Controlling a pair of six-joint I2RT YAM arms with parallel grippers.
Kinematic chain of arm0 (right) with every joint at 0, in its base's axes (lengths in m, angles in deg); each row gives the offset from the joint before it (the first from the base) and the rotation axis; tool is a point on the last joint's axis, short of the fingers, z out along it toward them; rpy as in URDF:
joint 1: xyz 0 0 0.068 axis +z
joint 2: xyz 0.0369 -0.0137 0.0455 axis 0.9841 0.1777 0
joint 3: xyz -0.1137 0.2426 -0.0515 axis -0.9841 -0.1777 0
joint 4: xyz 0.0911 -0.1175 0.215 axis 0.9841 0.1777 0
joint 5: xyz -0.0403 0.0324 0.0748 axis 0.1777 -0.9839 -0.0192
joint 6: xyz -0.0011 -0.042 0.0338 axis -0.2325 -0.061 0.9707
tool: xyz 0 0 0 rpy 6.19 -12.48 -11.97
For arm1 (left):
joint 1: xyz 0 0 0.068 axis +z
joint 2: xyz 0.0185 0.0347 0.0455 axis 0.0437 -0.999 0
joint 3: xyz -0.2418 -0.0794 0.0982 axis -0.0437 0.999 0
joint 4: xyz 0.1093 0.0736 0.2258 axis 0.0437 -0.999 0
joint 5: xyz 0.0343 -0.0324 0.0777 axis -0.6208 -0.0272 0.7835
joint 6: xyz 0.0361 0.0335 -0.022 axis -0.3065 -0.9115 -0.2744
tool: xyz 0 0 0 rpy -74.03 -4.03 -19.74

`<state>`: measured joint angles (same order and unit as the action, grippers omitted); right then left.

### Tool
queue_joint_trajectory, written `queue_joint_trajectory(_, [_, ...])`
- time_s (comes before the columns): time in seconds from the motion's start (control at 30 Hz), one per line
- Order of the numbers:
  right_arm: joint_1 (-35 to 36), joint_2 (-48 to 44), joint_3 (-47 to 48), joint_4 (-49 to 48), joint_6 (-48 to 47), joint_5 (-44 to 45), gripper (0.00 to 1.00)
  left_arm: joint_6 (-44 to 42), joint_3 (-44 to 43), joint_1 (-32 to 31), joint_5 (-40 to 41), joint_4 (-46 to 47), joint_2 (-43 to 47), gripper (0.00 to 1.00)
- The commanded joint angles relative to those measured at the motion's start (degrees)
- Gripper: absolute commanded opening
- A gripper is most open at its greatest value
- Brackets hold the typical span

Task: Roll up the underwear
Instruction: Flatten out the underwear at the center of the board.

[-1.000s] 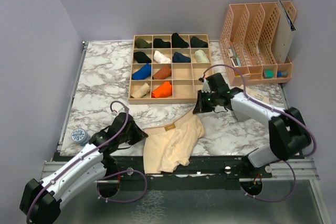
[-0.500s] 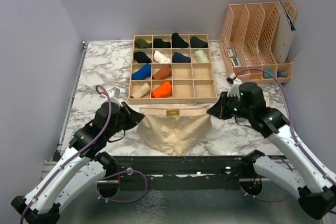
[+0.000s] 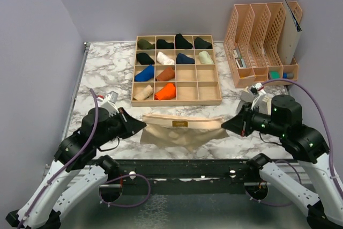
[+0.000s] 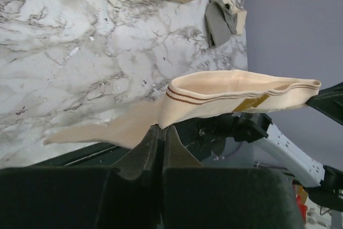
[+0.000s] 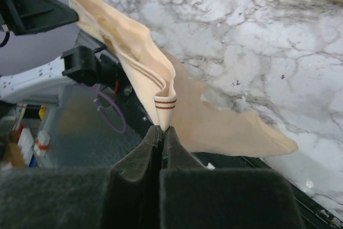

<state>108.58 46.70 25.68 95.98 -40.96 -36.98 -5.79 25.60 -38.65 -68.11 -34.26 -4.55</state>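
Note:
The pale beige underwear (image 3: 182, 130) hangs stretched by its waistband between my two grippers, above the near part of the marble table (image 3: 107, 73). My left gripper (image 3: 143, 123) is shut on its left end, seen in the left wrist view (image 4: 161, 128) pinching the beige cloth (image 4: 230, 92). My right gripper (image 3: 223, 126) is shut on its right end, seen in the right wrist view (image 5: 162, 128) at the striped band fold (image 5: 128, 41). The grey underwear with a cream band (image 4: 222, 12) lies on the table near the tray's corner; my right arm hides part of it in the top view.
A wooden grid tray (image 3: 176, 100) with several rolled garments stands at mid table. A peach file organizer (image 3: 262, 41) stands at the back right. The table's near edge and black rail (image 3: 182, 164) lie just under the hanging cloth.
The beige underwear lay crumpled at the near edge; both grippers have lifted it and moved apart, pulling the waistband taut between them.

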Motion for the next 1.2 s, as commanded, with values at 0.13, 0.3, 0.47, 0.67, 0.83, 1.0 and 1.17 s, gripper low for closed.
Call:
queue_joint_trajectory(0.13, [0.1, 7.8, 1.2, 4.7, 2.8, -4.6, 0.01, -4.0, -7.4, 0.0, -7.8, -7.0, -12.0, 0.00])
queue_joint_trajectory(0.3, [0.1, 20.0, -4.8, -3.4, 4.4, 15.2, 0.00, -9.0, -6.3, 0.0, 2.0, -4.1, -26.8, 0.00])
queue_joint_trajectory(0.47, [-0.1, 36.7, -6.4, -13.5, 1.9, 22.8, 0.00, -10.5, -1.6, 2.3, 7.6, 10.0, -37.2, 0.00])
queue_joint_trajectory(0.67, [-1.3, 46.2, -4.4, -21.2, -1.3, 25.6, 0.01, -14.3, -1.7, 4.5, 7.0, 19.0, -48.7, 0.00])
queue_joint_trajectory(0.83, [-2.6, 50.4, -2.7, -22.4, -3.0, 27.3, 0.01, -16.9, -1.4, 7.3, 8.1, 21.6, -50.6, 0.00])
queue_joint_trajectory(1.0, [-4.9, 53.6, -2.6, -23.6, -3.2, 27.6, 0.01, -19.2, -0.3, 10.0, 6.5, 23.6, -52.4, 0.00])
queue_joint_trajectory(1.17, [-6.2, 55.6, -1.3, -23.9, -3.9, 27.1, 0.01, -20.5, -0.4, 11.3, 4.4, 24.6, -54.7, 0.03])
